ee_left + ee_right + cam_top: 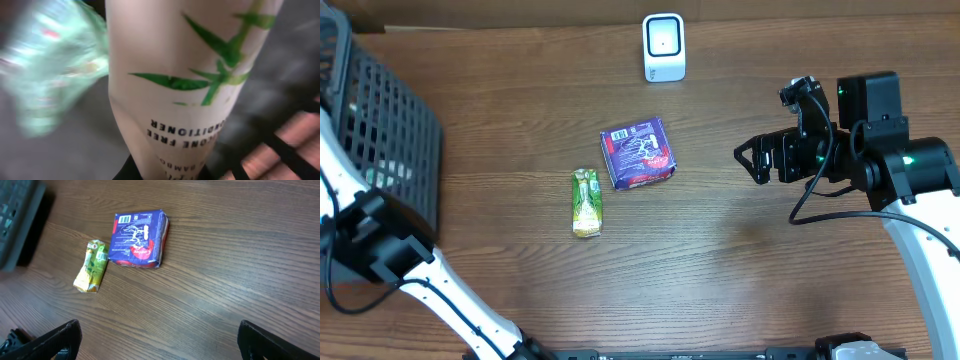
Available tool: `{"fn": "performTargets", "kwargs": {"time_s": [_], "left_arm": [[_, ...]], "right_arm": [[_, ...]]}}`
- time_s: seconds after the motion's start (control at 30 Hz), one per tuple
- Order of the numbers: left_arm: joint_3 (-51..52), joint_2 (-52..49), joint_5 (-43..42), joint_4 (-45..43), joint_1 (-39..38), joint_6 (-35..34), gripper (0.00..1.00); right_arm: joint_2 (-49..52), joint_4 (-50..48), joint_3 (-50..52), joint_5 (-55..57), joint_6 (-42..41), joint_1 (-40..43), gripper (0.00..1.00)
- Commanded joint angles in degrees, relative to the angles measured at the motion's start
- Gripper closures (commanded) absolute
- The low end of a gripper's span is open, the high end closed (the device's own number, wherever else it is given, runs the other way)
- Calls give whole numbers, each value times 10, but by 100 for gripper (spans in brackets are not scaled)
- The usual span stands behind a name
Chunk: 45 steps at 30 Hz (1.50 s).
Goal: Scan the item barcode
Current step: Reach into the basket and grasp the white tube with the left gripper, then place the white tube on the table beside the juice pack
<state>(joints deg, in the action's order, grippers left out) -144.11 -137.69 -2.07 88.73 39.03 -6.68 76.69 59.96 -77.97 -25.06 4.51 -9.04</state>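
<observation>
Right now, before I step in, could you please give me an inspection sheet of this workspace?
Surface: brown wooden table, no spills seen.
Job's things: white scanner at far edge; purple packet, barcode up; green sachet beside it, apart; cream bottle, leaf print.
Clutter: grey mesh basket at left, blurred greenish packet inside.
Hands: left hand inside the basket, shut on the cream bottle; right hand open, empty, over the table.
Cables: black cable looping under right arm; another beside left arm.
Surroundings: nothing seen.
</observation>
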Motion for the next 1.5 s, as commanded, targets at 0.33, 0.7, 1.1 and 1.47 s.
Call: {"fn": "performTargets", "kwargs": {"time_s": [0.33,0.7,1.1,1.47], "left_arm": [[-117,330,-66,21,-10,-42,96],[-57,326,-75,81,-279,33,96],[376,268,58,-65,-392,-58,96],[669,268,-32,-346,-395,-36,46]], "right_arm": [[1,5,-15,-7,0,-2,0],[1,4,-15,-7,0,-2,0],[1,3,-15,-7,0,-2,0],[1,-2,-15,-7,0,-2,0]]}}
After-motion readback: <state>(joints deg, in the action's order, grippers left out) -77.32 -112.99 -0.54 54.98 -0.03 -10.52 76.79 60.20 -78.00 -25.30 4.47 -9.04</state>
